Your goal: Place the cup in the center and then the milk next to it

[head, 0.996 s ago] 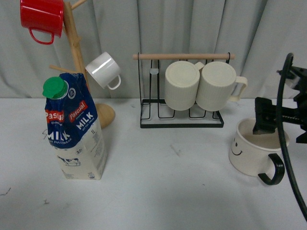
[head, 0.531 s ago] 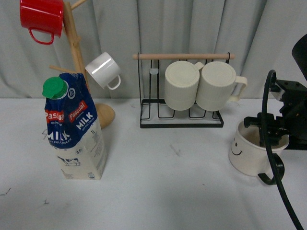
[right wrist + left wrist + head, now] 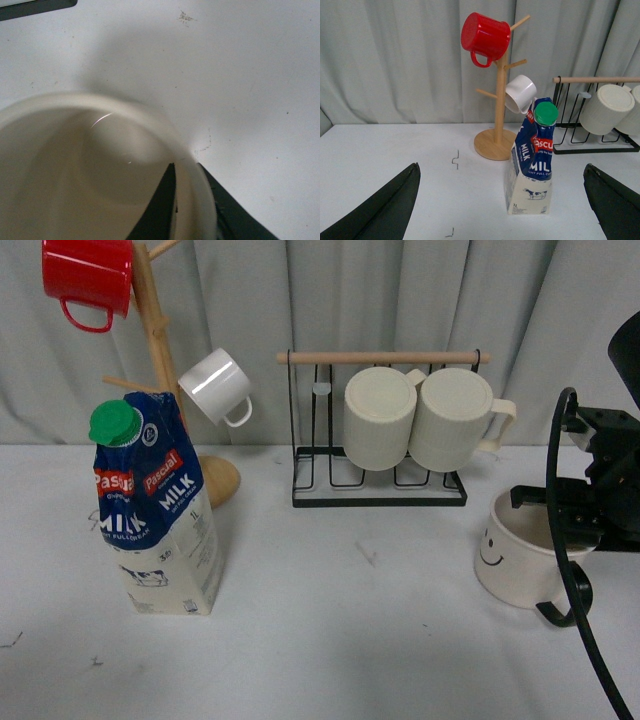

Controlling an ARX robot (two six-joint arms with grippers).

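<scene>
Cream smiley-face cup [image 3: 515,565] near right edge of white table [image 3: 350,640].
Its rim is pinched between right gripper [image 3: 192,202] jaws; level lifting is advised.

1. The left gripper [image 3: 502,167] hangs above the white table [image 3: 395,150]; its dark jaws stand wide apart with nothing between them.
2. The milk carton [image 3: 531,165] stands upright on the table ahead of the gripper, and its green cap [image 3: 546,112] is screwed on.
3. Just behind the carton, nearer the table's far edge, stands a wooden mug tree [image 3: 496,135].
4. A red mug [image 3: 485,34] hangs from the tree's top peg and a small white mug [image 3: 521,92] from a lower one.
5. Along the far edge, beside the tree, sits a black wire rack [image 3: 570,132] with a wooden rod, holding two ribbed cream mugs [image 3: 607,102].
6. A grey curtain [image 3: 395,60] hangs behind the far edge.
</scene>
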